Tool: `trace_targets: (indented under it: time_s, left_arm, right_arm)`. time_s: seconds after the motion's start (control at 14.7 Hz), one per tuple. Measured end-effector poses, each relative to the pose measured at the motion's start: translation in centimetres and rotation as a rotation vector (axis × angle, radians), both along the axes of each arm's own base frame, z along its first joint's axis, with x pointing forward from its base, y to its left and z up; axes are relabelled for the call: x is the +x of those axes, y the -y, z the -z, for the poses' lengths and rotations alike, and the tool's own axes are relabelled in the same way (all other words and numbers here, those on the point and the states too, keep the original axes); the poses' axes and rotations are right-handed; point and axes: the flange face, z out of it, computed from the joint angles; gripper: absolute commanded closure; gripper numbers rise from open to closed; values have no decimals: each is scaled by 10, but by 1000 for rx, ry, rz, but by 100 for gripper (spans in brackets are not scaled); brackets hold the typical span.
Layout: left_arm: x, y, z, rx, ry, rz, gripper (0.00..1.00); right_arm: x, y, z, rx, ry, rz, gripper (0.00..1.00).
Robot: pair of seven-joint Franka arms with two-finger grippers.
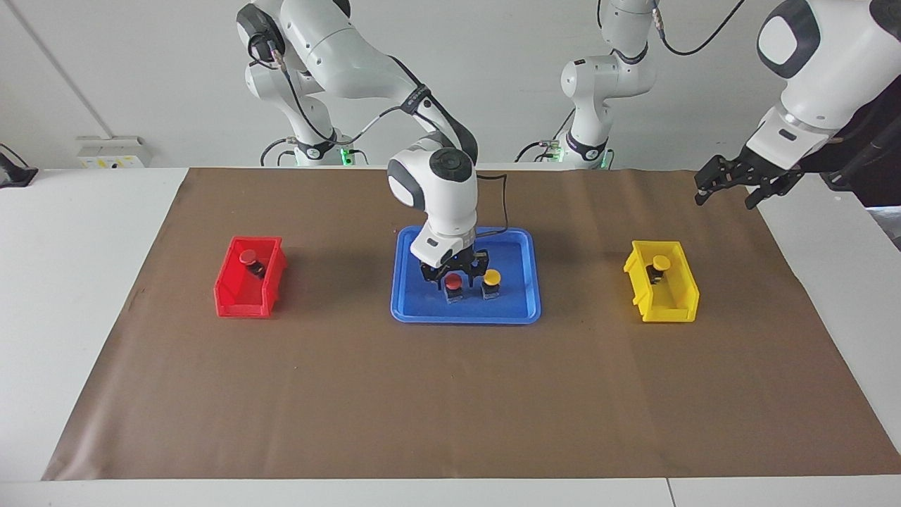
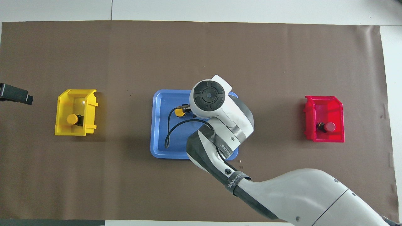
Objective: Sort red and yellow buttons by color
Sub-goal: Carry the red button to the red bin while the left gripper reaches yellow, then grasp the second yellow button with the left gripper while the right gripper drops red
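buttons: two sorted, two on the blue tray.
right pincer straddles the red button on the tray, fingers narrowing around it; left pincer spread wide, empty, raised above the counter; yellow bin and red bin hold one each.

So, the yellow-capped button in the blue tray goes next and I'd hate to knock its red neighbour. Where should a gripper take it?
Come straight down on the yellow-capped push-button standing upright in the blue plastic tray. Probably grip just under its round cap, on the dark squarish base. Set the fingers on the sides nearer to and farther from the robots, since the red-capped push-button stands close beside it.
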Motion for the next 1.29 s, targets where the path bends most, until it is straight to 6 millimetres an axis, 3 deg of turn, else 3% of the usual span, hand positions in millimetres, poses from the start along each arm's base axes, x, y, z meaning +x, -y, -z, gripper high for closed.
trace_targets:
  time_s: [0.07,0.2,0.34,0.41,0.54,0.68,0.82,0.95,1.02,1.16,1.29]
  left_arm:
    - [0,4,-3,0,5,8,0]
    - [3,11,6,1,15,19,0]
    - [8,20,38,1,56,-11,0]
    - [9,36,60,0,72,-38,0]
    - [6,94,103,-7,88,-96,0]
    - [-1,172,146,-17,86,-151,0]
    - [-10,241,183,-28,84,-193,0]
    - [-20,289,212,-37,81,-243,0]
    - [-26,309,223,-41,78,-268,0]
    - [-37,339,234,-43,71,-290,0]
    - [-50,360,240,-38,61,-302,0]
  right_arm:
    - [1,1,-1,0,2,2,83]
    - [5,6,-8,0,8,12,83]
    - [15,15,-31,-26,-3,26,83]
    - [23,27,-47,-42,-8,17,83]
    - [40,77,-82,-82,-20,-31,83]
    - [47,153,-118,-89,-60,-86,82]
    - [41,238,-139,-64,-94,-164,82]
    - [29,315,-138,-49,-120,-213,82]
    - [25,343,-132,-47,-131,-224,82]
    - [21,380,-119,-42,-137,-242,82]
    - [19,404,-105,-43,-112,-271,82]
